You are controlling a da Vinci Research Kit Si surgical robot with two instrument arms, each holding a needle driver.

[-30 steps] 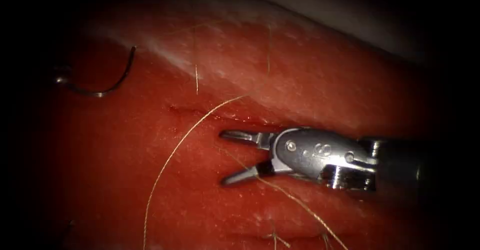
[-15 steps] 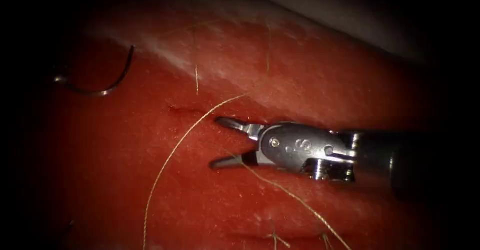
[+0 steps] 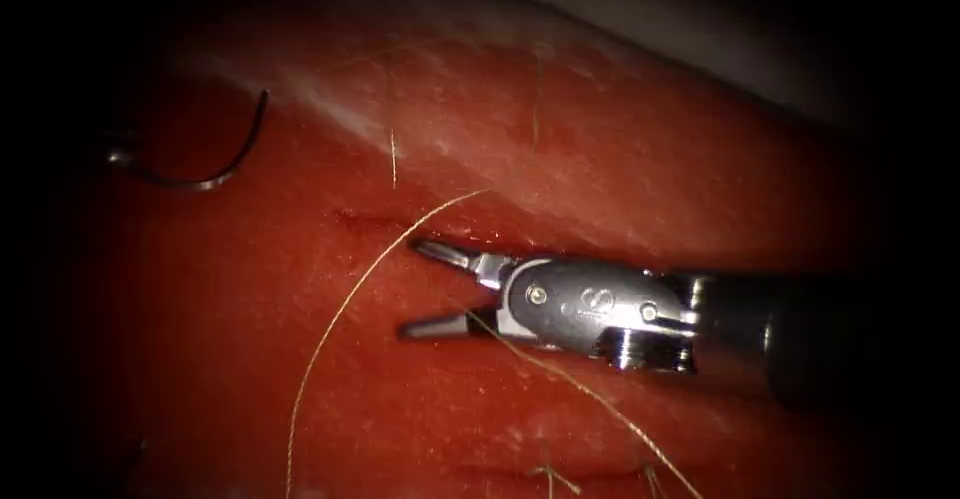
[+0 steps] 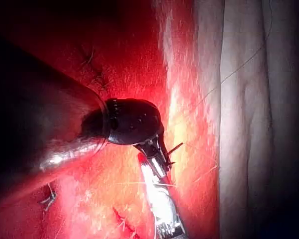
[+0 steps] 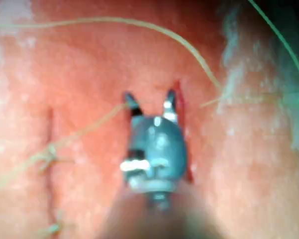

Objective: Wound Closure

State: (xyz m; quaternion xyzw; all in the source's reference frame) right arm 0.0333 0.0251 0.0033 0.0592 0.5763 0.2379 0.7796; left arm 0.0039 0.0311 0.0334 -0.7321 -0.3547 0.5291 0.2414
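- Two jaws of your right needle driver (image 3: 425,289) stand spread apart and pinch nothing; its shaft comes in from the right of the endoscope view.
- Its upper jaw lies along the cut (image 3: 365,223), with the tip near the cut's left end; its lower jaw rests over the tissue (image 3: 620,159) just below the cut.
- Your curved needle (image 3: 205,167) is held at its left end by your left needle driver, well to the left of the cut, with no part of it driven in.
- Your thread (image 3: 345,304) runs from the cut in a long arc down past the open jaws on their left side.
- A second strand crosses beside the lower jaw and runs on down to the right, towards a knotted stitch (image 3: 550,474) at the lower edge.
- From the right wrist camera you see the same tool (image 5: 149,102) with both jaws parted, one tip touching or just beside a strand of thread (image 5: 84,130); whether it actually touches is hard to tell there.
- Your left needle driver (image 4: 164,154) shows in the left wrist view over the tissue; you cannot tell from that picture whether its jaws are apart or together, or whether they hold anything.
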